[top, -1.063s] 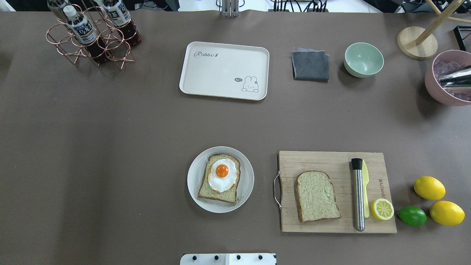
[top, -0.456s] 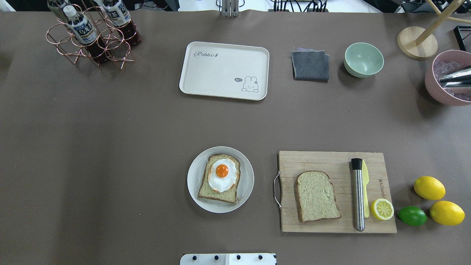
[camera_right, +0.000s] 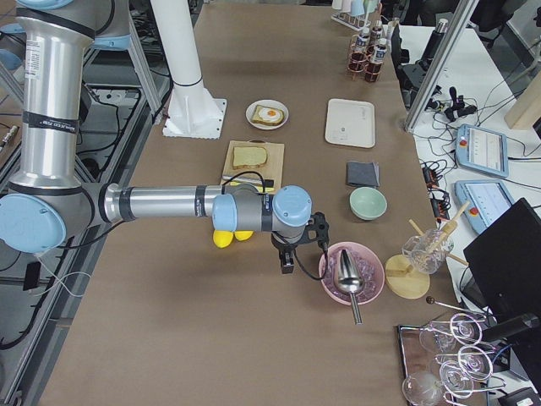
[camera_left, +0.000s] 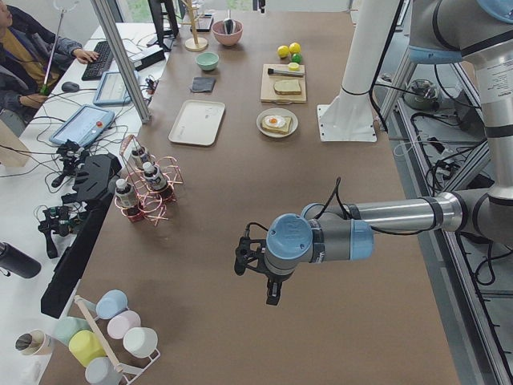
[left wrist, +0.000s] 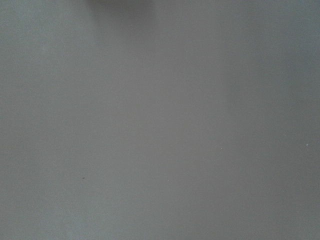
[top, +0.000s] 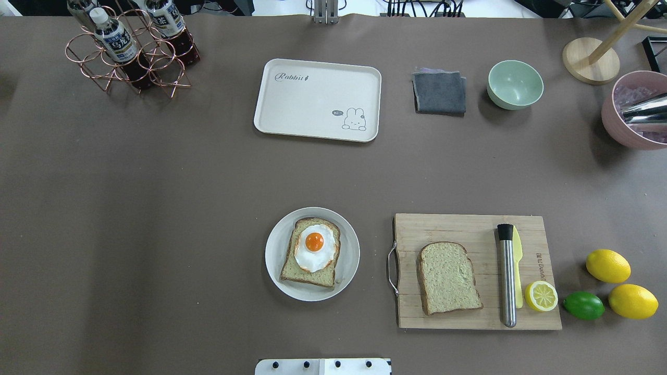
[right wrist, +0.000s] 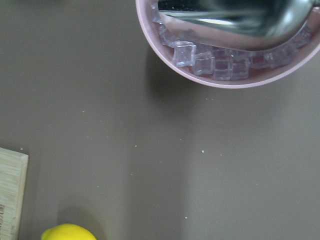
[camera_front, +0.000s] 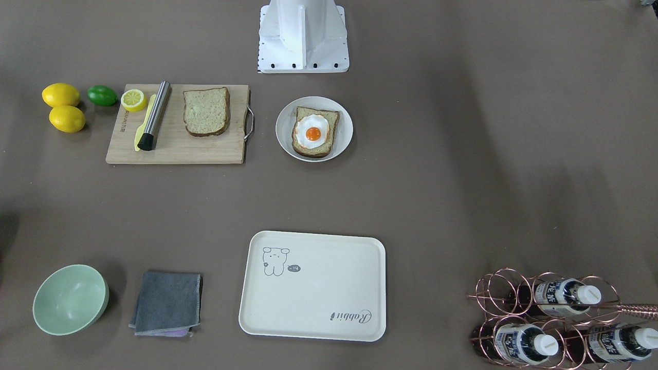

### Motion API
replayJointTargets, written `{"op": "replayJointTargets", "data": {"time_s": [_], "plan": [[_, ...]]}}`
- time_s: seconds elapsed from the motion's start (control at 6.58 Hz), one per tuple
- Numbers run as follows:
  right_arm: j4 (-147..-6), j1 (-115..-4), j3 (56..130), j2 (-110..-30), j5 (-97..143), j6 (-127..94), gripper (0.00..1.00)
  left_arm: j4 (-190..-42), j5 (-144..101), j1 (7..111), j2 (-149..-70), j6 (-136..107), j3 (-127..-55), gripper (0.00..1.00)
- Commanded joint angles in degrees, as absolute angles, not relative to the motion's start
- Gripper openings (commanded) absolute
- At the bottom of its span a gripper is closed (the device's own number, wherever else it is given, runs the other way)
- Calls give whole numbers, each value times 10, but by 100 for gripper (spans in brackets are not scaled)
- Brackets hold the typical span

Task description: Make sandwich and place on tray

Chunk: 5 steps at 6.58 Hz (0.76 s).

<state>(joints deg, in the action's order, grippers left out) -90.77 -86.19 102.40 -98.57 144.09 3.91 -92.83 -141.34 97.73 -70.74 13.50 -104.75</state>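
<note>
One bread slice topped with a fried egg point(top: 311, 252) lies on the small white plate point(top: 276, 271) near the table's front centre. The second bread slice point(top: 448, 278) lies on the wooden cutting board point(top: 469, 224) to its right. The cream tray point(top: 318, 99) sits bare at the far centre. Neither gripper shows in the overhead or front-facing view. The left gripper point(camera_left: 258, 273) hovers over bare table far to the left. The right gripper point(camera_right: 292, 254) hovers near the pink bowl. I cannot tell whether either is open or shut.
A steel muddler point(top: 506, 276), a yellow knife and a lemon half point(top: 541, 296) share the board. Lemons and a lime point(top: 583, 305) lie to its right. A grey cloth point(top: 439, 92), green bowl point(top: 515, 84), pink ice bowl point(right wrist: 225, 50) and bottle rack point(top: 130, 52) line the far side.
</note>
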Motion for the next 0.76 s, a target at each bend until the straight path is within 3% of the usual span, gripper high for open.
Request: {"op": "replayJointTargets", "data": {"time_s": [0.0, 0.61], "plan": [[-858, -844, 1048, -988, 1456, 21, 100, -931, -1424, 976, -707, 134, -1055, 99], [-774, -788, 1049, -996, 1455, 9, 100, -932, -1418, 977, -708, 134, -1054, 99]]}}
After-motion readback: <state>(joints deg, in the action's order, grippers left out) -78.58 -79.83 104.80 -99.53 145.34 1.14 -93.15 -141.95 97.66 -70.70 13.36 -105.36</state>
